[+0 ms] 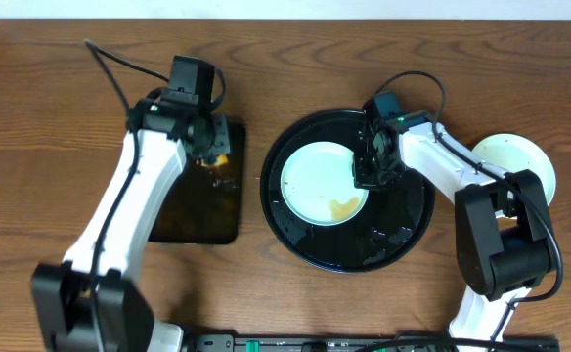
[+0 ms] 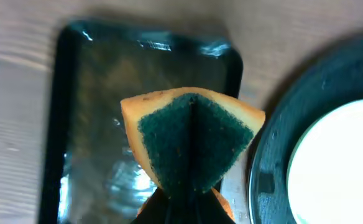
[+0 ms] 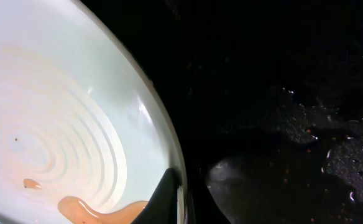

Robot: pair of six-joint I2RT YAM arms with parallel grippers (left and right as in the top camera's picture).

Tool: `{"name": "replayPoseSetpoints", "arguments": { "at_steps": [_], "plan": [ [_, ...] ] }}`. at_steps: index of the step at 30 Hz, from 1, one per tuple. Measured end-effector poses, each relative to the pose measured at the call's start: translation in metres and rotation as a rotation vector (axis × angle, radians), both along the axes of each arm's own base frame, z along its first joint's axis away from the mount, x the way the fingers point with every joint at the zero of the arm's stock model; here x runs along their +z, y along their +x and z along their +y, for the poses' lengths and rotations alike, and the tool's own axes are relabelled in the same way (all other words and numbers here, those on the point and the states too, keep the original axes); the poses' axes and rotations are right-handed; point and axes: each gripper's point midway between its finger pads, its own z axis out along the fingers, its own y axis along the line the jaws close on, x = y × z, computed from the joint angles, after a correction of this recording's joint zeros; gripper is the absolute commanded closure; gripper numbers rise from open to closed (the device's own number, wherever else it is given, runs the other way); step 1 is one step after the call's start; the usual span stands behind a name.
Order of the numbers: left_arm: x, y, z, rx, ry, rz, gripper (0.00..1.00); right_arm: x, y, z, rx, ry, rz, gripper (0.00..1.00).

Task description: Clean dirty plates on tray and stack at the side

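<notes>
A pale mint-blue plate (image 1: 320, 181) with a brown-yellow smear (image 3: 101, 211) lies on the round black tray (image 1: 403, 230). My right gripper (image 1: 367, 166) is shut on the plate's right rim, one finger inside the plate and one outside, as the right wrist view (image 3: 184, 199) shows. My left gripper (image 1: 215, 149) is shut on a folded sponge (image 2: 191, 143), yellow with a green scouring face, above the rectangular tray. Another pale plate (image 1: 515, 161) sits on the table at the right, partly hidden by my right arm. A third plate is not in view.
A smaller rectangular black tray (image 1: 197, 210), wet and glossy, lies left of the round tray. Water drops and crumbs dot the round tray's bare floor (image 3: 281, 93). The mint plate's edge also shows in the left wrist view (image 2: 340, 168).
</notes>
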Motion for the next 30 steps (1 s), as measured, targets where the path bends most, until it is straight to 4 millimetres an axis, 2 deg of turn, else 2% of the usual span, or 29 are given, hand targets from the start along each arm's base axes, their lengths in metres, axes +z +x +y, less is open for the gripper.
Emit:
{"name": "replayPoseSetpoints", "arguments": {
  "at_steps": [6, 15, 21, 25, 30],
  "plan": [
    [-0.033, -0.006, -0.002, -0.018, -0.039, 0.125, 0.92, 0.000, 0.000, 0.000, 0.000, 0.000, 0.000, 0.99],
    [-0.031, -0.011, -0.029, -0.097, -0.187, 0.147, 0.93, 0.000, 0.000, 0.000, 0.000, 0.000, 0.001, 0.99],
    [-0.020, -0.007, -0.070, -0.208, -0.329, 0.106, 0.93, 0.000, 0.000, 0.000, 0.000, 0.000, 0.001, 0.99],
    [-0.014, -0.008, -0.107, -0.295, -0.366, 0.067, 0.92, 0.000, 0.000, 0.000, 0.000, 0.000, 0.001, 0.99],
    [-0.010, -0.005, -0.145, -0.323, -0.372, 0.014, 0.92, 0.000, 0.000, 0.000, 0.000, -0.001, 0.002, 0.99]
  ]
}}
